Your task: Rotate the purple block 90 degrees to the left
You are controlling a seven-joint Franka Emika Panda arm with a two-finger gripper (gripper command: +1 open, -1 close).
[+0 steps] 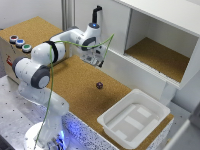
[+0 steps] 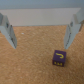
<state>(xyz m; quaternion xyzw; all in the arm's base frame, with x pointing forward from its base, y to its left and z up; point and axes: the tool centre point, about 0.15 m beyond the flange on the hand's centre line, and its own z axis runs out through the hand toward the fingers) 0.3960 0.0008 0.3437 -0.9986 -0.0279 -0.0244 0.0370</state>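
Purple block (image 1: 99, 85) sits untouched on the cork desk (image 1: 75, 75); the claw (image 1: 96, 62), wide open and empty, must descend over it before turning.

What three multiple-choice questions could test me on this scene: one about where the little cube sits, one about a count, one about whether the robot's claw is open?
1. Where is the purple block?
A. in the white tray
B. on the cork surface
C. in the cabinet opening

2. How many round buttons sit on the box at the exterior view's left?
A. one
B. three
C. five

3. What is the gripper doing?
A. open, holding nothing
B. shut on the block
C. shut on a cable

Answers: 1 B, it lies on cork, apart from the white tray. 2 B, three coloured caps show. 3 A, the fingers stand wide apart with the block beyond them.
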